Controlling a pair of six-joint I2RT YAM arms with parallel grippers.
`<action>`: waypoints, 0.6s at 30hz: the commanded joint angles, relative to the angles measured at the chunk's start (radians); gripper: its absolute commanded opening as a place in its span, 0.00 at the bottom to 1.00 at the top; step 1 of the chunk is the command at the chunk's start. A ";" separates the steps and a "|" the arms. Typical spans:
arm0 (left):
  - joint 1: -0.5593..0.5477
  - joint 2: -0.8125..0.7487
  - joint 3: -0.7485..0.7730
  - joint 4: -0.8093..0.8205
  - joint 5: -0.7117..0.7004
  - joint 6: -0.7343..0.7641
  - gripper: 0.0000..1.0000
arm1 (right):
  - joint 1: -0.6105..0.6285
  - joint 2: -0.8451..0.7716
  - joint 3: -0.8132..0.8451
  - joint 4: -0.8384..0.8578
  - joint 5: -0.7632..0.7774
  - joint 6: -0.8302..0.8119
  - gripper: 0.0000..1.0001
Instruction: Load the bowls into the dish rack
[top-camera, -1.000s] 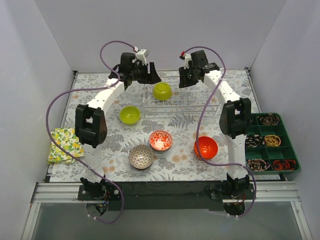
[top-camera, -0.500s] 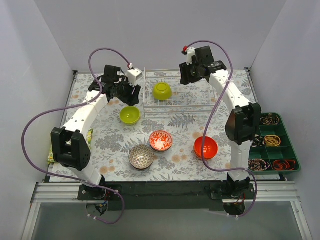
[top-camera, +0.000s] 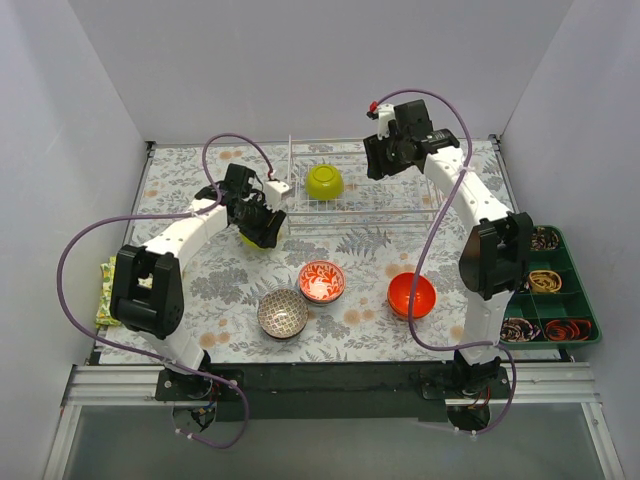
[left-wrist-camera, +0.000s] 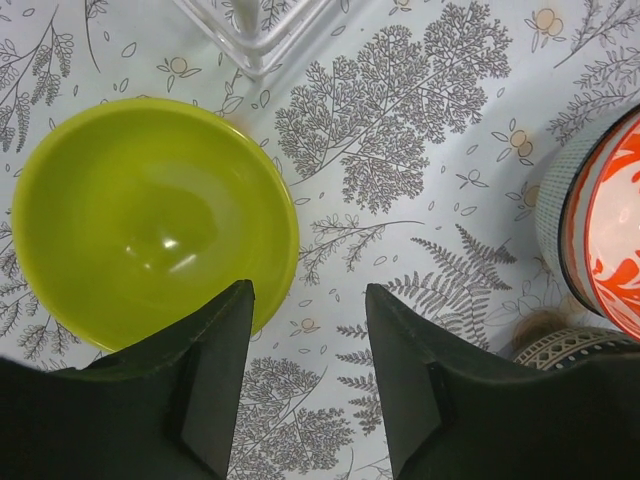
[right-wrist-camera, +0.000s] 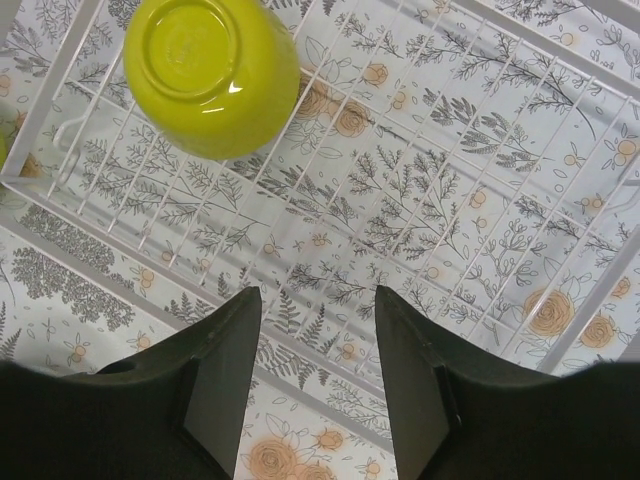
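The top camera hangs high behind the arm bases, looking down and forward over the whole table (top-camera: 365, 325). The left wrist camera stares straight down from close range at an upright lime-green bowl (left-wrist-camera: 150, 215), with a corner of the dish rack (left-wrist-camera: 255, 30) at the frame's upper edge. The right wrist camera looks down from higher onto that same rack, with an upturned lime-green bowl (right-wrist-camera: 212, 75) at upper left. Both patches also show in the top view.

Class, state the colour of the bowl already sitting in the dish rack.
Lime green; the bowl shows best in the right wrist view.
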 joint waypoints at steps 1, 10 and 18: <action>-0.008 0.003 -0.017 0.095 -0.041 -0.016 0.47 | 0.002 -0.072 -0.016 0.025 0.008 -0.015 0.58; -0.031 0.060 -0.017 0.139 -0.119 -0.001 0.36 | 0.002 -0.094 -0.036 0.026 0.022 -0.019 0.57; -0.051 0.063 -0.030 0.138 -0.162 0.033 0.24 | 0.002 -0.097 -0.042 0.035 0.034 -0.024 0.57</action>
